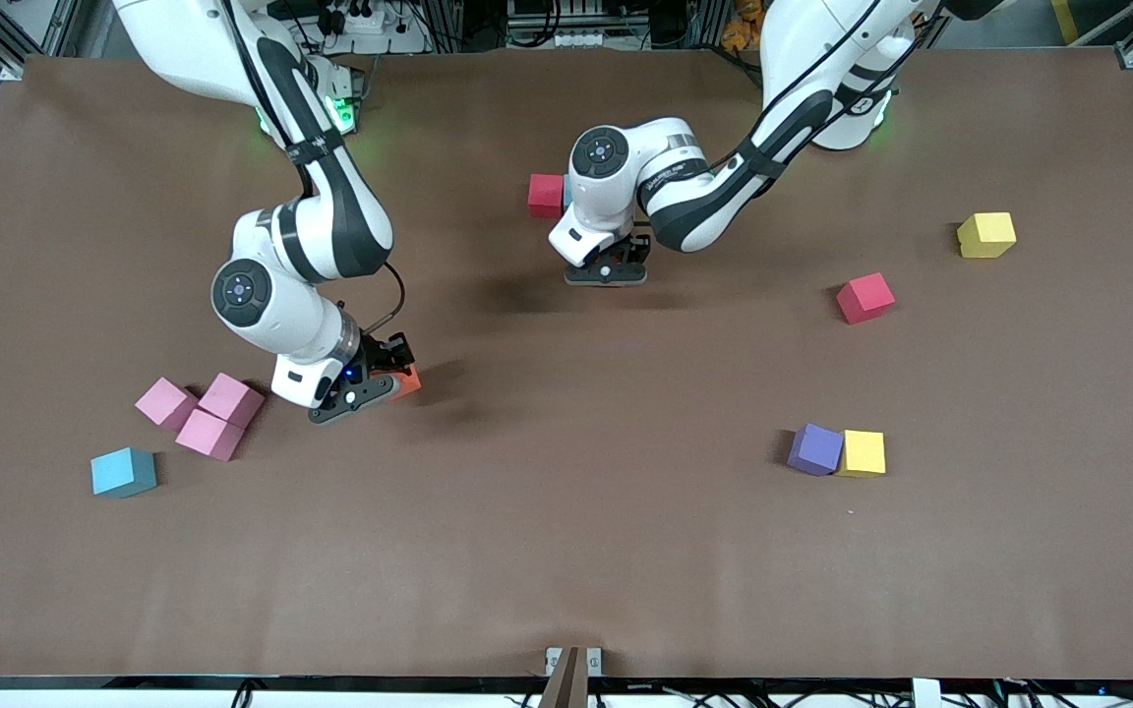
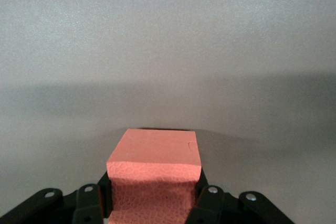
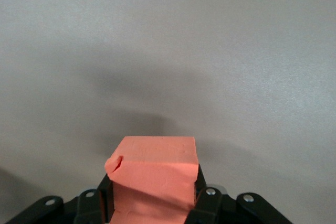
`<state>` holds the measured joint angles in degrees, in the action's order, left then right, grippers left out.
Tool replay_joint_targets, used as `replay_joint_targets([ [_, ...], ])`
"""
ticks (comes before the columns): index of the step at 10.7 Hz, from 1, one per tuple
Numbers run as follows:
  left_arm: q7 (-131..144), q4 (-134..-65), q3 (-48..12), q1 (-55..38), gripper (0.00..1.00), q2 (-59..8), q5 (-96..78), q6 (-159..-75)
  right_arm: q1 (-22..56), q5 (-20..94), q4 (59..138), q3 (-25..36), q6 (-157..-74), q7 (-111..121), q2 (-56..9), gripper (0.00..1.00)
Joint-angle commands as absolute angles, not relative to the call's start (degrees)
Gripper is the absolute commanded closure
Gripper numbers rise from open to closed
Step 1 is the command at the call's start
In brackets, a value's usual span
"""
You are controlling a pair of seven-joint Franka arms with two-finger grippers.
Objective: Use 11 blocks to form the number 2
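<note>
You have a block in each gripper. The left gripper (image 1: 607, 270) hangs over the middle of the table (image 1: 566, 551), and in the left wrist view its fingers (image 2: 207, 203) are clenched on an orange block (image 2: 155, 179) (in the front view that block is hidden under the hand). The right gripper (image 1: 370, 385) is over the table toward the right arm's end, and its fingers (image 3: 202, 205) also grasp an orange block (image 1: 407, 383), of which only a corner shows in the front view.

The other blocks lie on the table. A red block (image 1: 546, 195) sits just beside the left arm's wrist, far from the front camera. Toward the left arm's end you see a yellow block (image 1: 986, 235), and nearer to the camera another red block (image 1: 864, 298). Still nearer, a purple block (image 1: 815, 449) and a second yellow block (image 1: 864, 453) are touching side by side.

Toward the right arm's end, three pink blocks (image 1: 199, 413) are packed together, just beside the right gripper. A light blue block (image 1: 123, 472) lies alone near them, closer to the camera.
</note>
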<state>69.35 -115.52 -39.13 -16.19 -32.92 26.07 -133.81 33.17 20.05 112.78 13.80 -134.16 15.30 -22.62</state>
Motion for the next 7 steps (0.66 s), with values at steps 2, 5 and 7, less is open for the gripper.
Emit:
replay_joint_targets([
  [2,72.2,-117.0,-39.4,-16.6,0.72,-31.6,27.8,-135.0,32.4,20.1,114.6,13.6,-133.9,14.6,-20.1,0.74],
  [5,72.2,-117.4,-39.4,-17.0,0.71,-31.6,28.0,-135.1,32.5,20.0,114.7,13.6,-133.8,13.4,-19.7,0.74],
  [7,72.2,-117.5,-39.4,-17.1,0.71,-31.6,28.0,-135.1,32.5,20.0,114.7,13.6,-133.8,13.4,-19.8,0.74],
])
